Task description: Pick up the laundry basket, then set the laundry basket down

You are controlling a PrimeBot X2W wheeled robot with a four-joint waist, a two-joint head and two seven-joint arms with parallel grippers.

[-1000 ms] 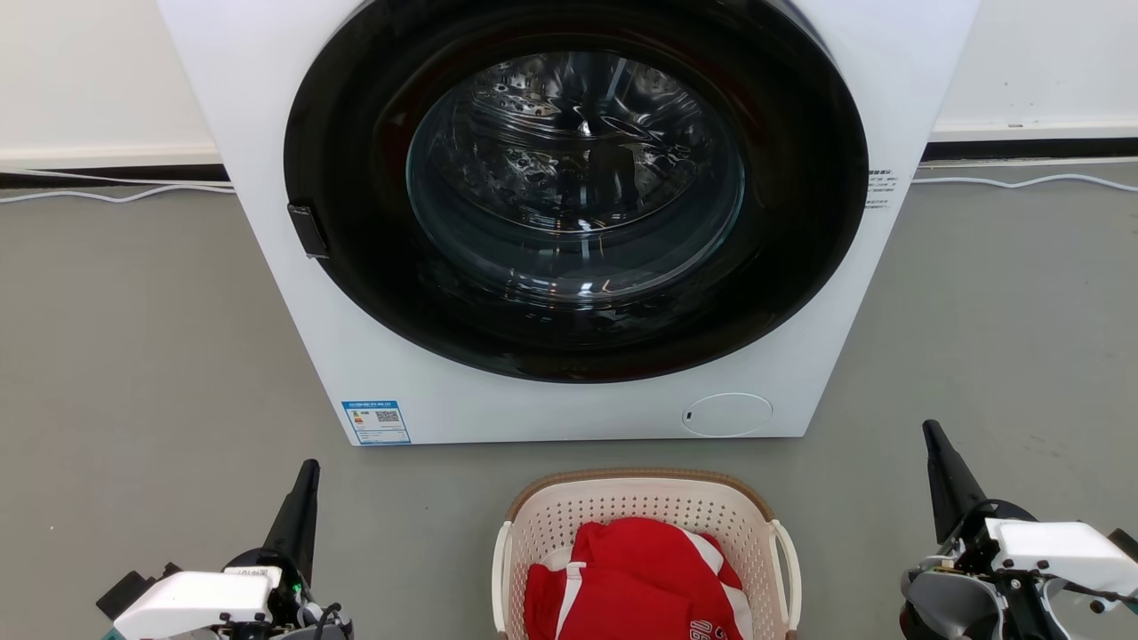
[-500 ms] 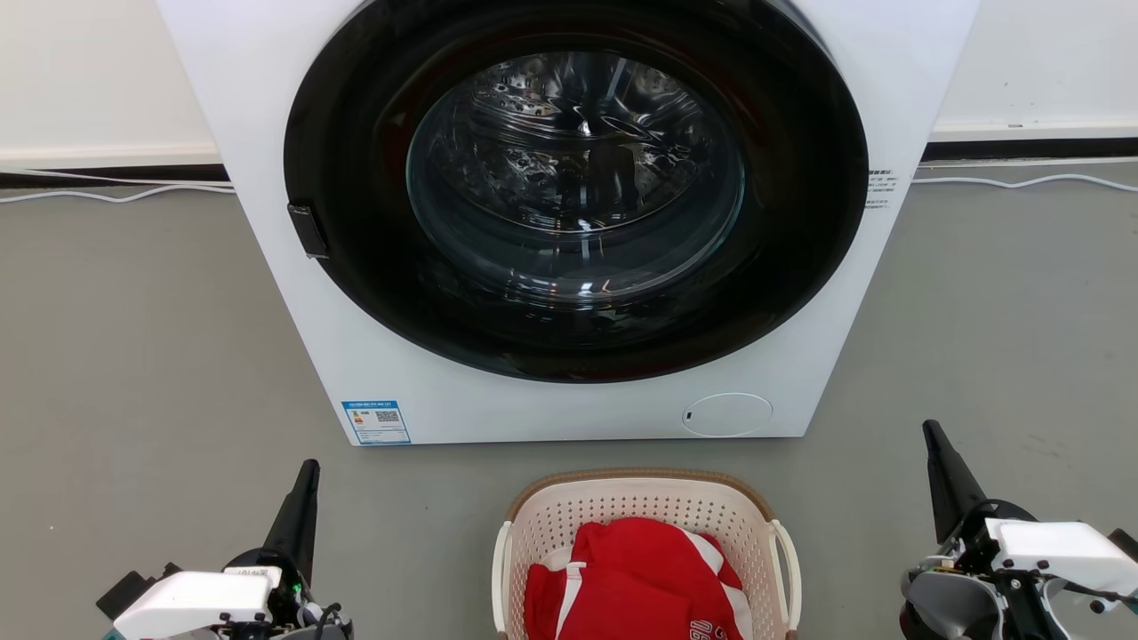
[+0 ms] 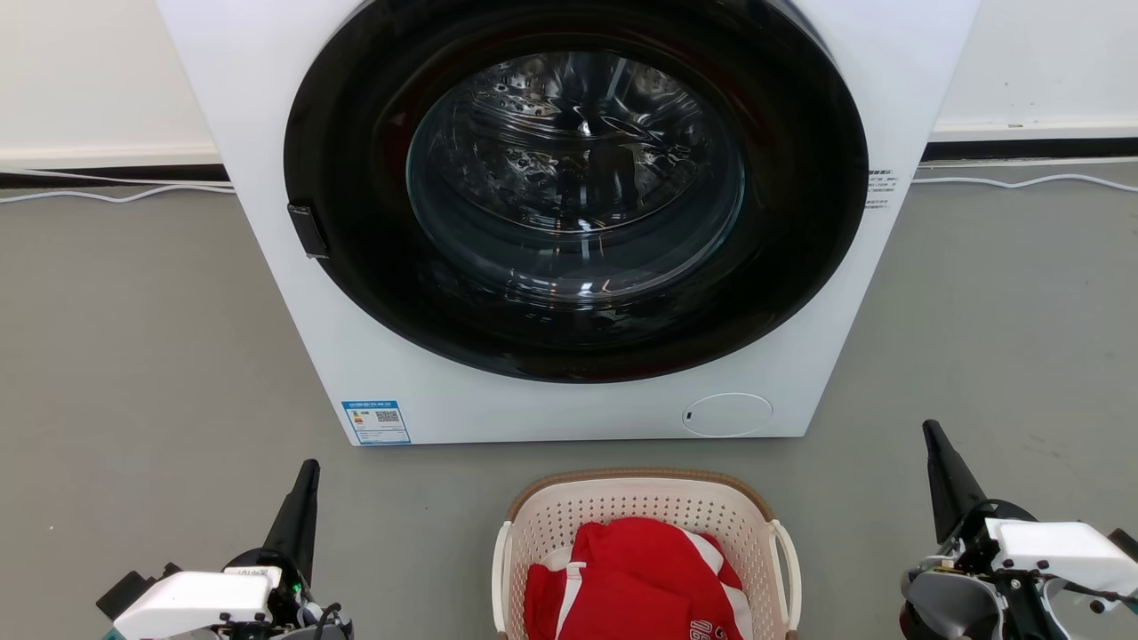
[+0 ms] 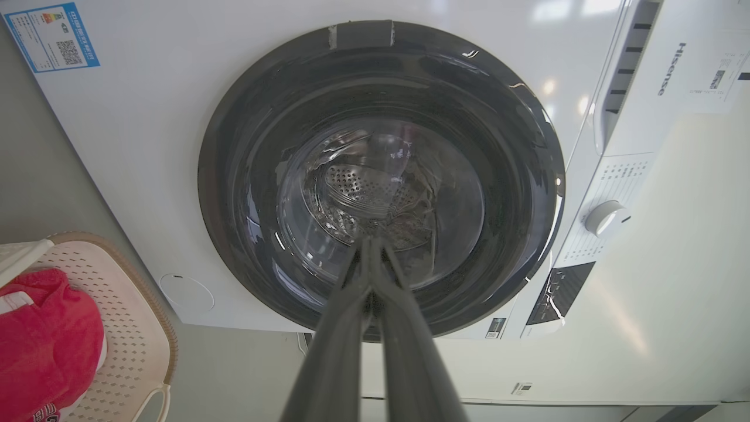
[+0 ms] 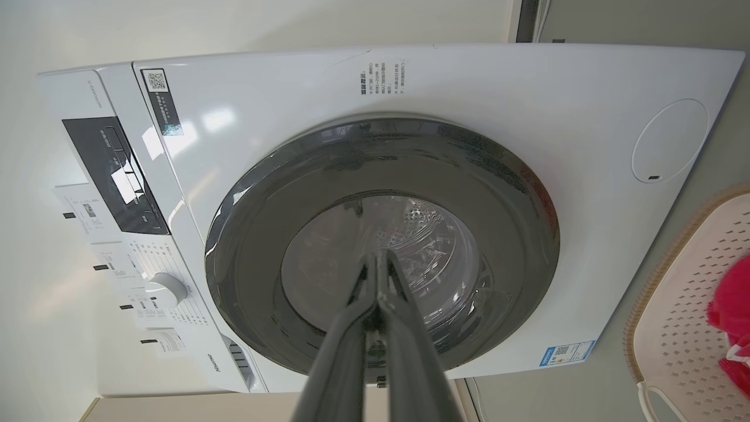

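The left gripper [image 3: 308, 471] and the right gripper [image 3: 933, 437] are seen with fingers pressed together at the tips, nothing held. A white washer [image 3: 267, 107] is faced ahead of both. The laundry basket [image 3: 640, 505] is set upright on the grey floor [image 3: 133, 338] between the grippers, apart from each, with a red garment [image 3: 636, 578] heaped inside. One loop handle is turned toward each gripper. Its near end is cut off, so the long axis cannot be told.
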